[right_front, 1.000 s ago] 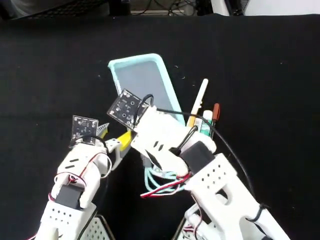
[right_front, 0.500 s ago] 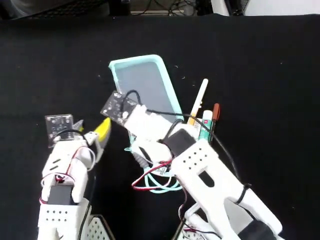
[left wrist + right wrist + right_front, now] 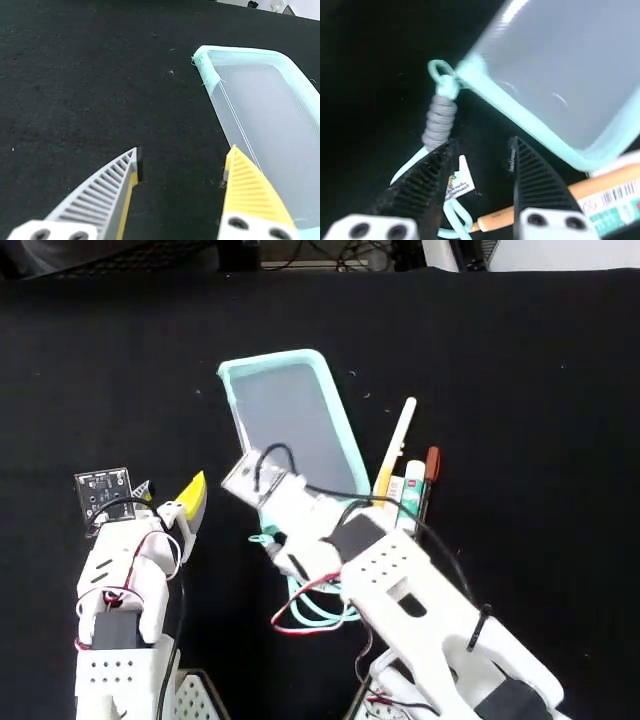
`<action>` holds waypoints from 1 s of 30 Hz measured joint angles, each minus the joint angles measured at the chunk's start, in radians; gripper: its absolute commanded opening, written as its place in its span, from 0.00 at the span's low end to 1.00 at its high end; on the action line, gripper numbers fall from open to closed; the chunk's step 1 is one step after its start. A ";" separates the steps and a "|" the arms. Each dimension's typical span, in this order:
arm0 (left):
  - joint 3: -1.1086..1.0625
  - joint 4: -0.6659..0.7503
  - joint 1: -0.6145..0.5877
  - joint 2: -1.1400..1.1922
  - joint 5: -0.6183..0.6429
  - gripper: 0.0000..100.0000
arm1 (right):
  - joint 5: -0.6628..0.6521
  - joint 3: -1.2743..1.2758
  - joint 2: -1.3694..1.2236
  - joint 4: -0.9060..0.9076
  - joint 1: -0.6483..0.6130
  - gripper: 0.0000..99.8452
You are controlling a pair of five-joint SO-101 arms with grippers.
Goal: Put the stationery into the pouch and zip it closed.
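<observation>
Clear mint-trimmed pouch (image 3: 290,415) lying flat on the black desk (image 3: 520,390), pens (image 3: 412,480) bunched just beside it, outside, right claw (image 3: 483,141) released by the grey zipper pull (image 3: 440,122), left claw (image 3: 182,150) released over bare desk beside the pouch

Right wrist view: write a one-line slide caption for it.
Open right gripper hovers by the grey cord pull at a corner of the pouch, a pencil lying nearby.

We log the pouch (image 3: 290,415) mid-table, slanting from far-left to near-right | pens (image 3: 405,455) lie just beside its right edge, on the table (image 3: 540,390) | its cord (image 3: 440,122) loops at its near end | we find the left gripper (image 3: 182,155) left of it, apart.
</observation>
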State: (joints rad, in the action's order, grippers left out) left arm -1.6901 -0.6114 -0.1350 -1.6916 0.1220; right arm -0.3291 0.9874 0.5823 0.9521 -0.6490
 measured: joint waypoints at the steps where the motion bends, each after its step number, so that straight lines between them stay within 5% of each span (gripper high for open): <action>1: 0.000 0.000 0.000 0.000 0.000 0.28 | 0.002 0.000 0.000 -0.003 -0.012 0.17; 16: 0.000 0.000 0.000 0.000 0.000 0.28 | 0.006 -0.175 -0.338 0.014 -0.044 0.17; 30: 0.000 0.000 0.000 0.000 0.000 0.28 | 0.048 -0.258 -0.359 0.058 -0.124 0.17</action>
State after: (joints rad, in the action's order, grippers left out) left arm -1.6901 -0.6114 -0.1350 -1.6916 0.1220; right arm -0.2816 0.7296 0.2232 1.0104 -0.7733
